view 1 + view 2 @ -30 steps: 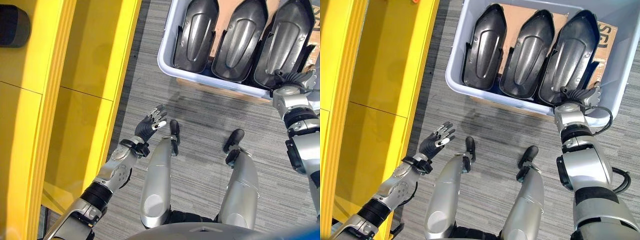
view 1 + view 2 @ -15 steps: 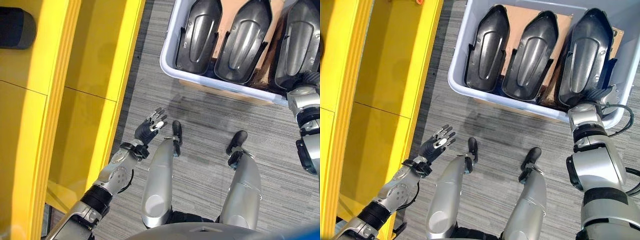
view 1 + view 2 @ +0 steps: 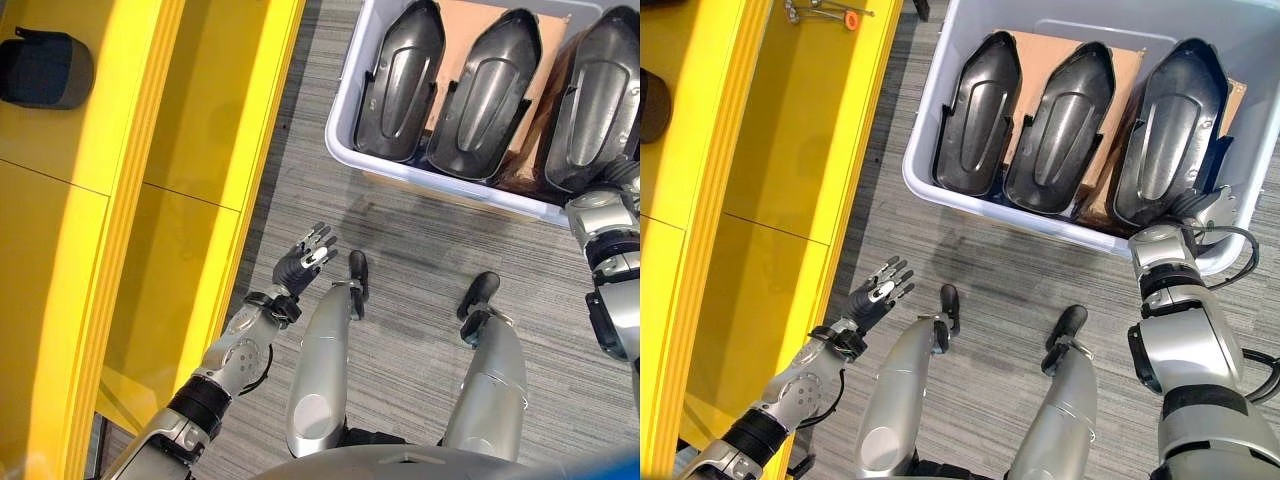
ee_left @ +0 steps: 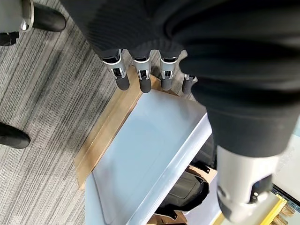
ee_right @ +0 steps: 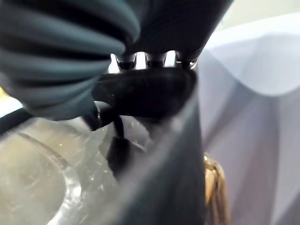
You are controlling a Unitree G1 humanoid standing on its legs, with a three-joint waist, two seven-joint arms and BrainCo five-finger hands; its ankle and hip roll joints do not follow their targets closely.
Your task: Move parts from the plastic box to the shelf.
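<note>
- Three glossy black parts (image 3: 1160, 135) lie side by side in the plastic box (image 3: 940, 110), long axes pointing away from me.
- My right hand (image 3: 1202, 210) grips the rightmost part's near end.
- My left hand (image 3: 303, 262) hangs open, holding nothing.

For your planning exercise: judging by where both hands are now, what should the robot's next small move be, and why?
Probably lift the rightmost black part up out of the plastic box. The right hand is at that part's near end, fingers curled over its edge in the wrist view. The left hand hangs open over the floor, beside the yellow shelf.
</note>
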